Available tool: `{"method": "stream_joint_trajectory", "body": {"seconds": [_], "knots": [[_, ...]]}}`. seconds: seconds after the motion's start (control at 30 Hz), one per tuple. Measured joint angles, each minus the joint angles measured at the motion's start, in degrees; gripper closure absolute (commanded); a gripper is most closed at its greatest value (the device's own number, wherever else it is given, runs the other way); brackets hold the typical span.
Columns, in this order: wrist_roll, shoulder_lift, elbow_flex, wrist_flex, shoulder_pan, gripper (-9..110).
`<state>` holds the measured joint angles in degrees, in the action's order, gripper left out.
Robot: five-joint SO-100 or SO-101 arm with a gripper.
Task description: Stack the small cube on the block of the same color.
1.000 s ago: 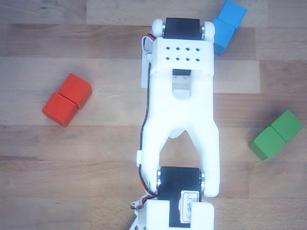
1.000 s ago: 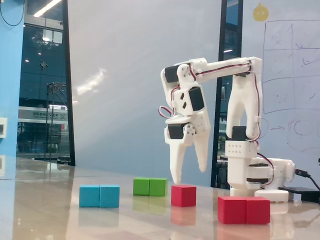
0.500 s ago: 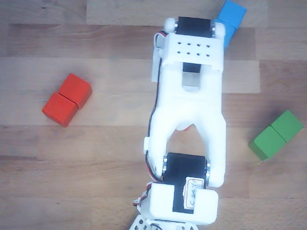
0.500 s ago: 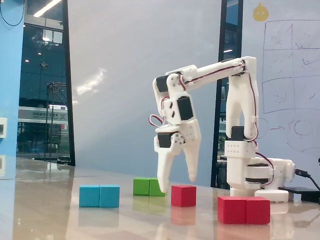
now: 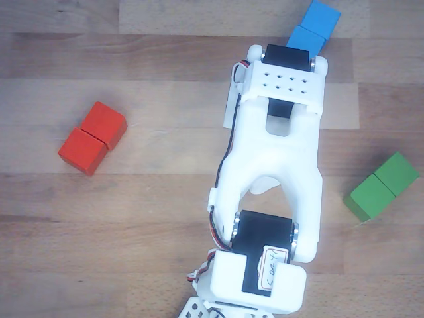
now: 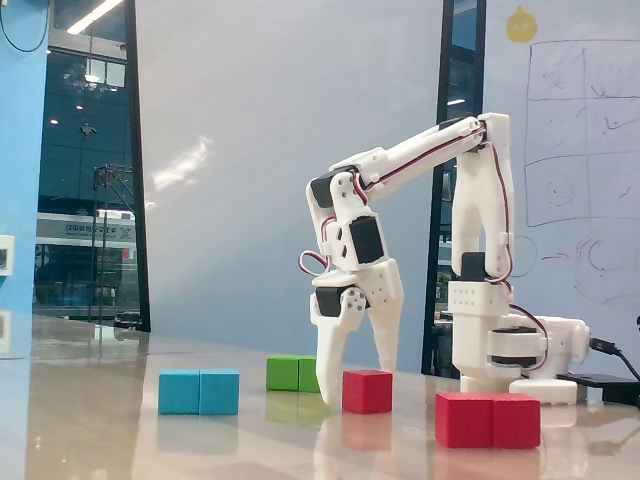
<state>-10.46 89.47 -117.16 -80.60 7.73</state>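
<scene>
One small cube (image 6: 367, 391) sat on table between spread fingers of gripper (image 6: 355, 385), not yet pinched. Same-colour block (image 6: 488, 419) lay near, to gripper's right in fixed view, top bare for stacking.

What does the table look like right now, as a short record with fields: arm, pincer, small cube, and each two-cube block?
arm: white, bent over the table, base at right in the fixed view
pincer: open, tips down near the table, holding nothing
small cube: red, on the table between the fingers; hidden under the arm in the other view
red block: on the table, apart from the arm, nothing on top
blue block: on the table, partly covered by the arm in the other view
green block: on the table, untouched
stacking: not yet done
</scene>
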Motion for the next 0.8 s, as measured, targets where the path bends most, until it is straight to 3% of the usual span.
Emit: {"method": "stream_joint_trajectory", "body": {"seconds": [0.57,0.8], "knots": [[-0.44,0.0,-0.18,0.26,-3.43,70],[-0.44,0.0,-0.18,0.26,-3.52,81]]}}
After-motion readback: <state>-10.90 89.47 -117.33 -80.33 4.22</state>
